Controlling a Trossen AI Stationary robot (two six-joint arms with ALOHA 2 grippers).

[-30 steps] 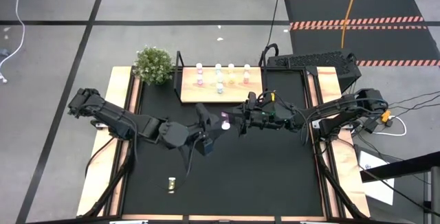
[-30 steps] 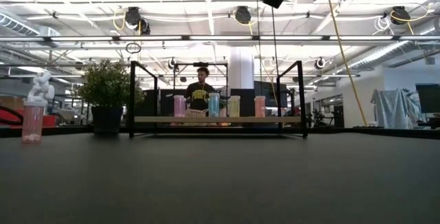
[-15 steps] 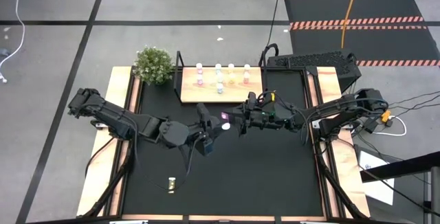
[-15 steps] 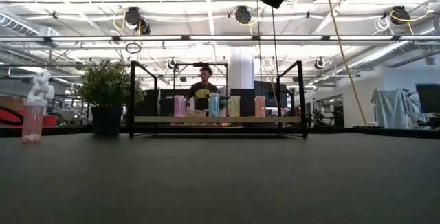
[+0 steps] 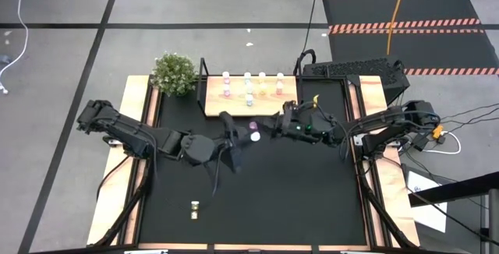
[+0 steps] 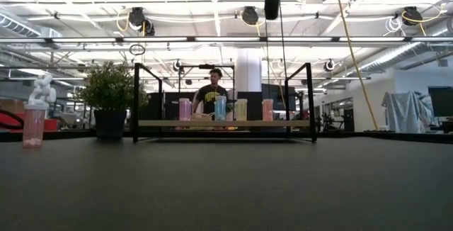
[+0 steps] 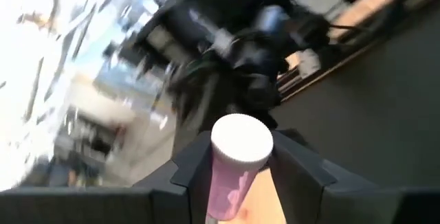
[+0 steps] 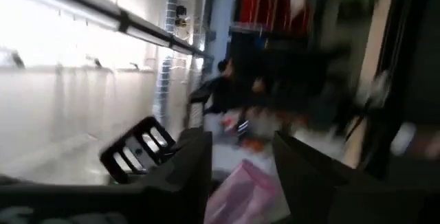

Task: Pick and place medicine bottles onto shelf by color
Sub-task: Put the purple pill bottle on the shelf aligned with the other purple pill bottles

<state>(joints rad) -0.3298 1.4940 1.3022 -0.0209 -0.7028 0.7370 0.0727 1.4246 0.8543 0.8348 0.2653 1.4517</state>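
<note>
Jaws of left gripper (image 7: 237,165) clamp pink bottle (image 7: 234,162); right gripper (image 5: 274,128) jaws' state unclear.

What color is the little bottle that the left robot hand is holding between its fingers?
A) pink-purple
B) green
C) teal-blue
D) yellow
A. The left wrist view shows a pink-purple bottle with a white cap clamped between the left gripper's two dark fingers, and the high view shows it held above the black table, in front of the shelf.
</note>
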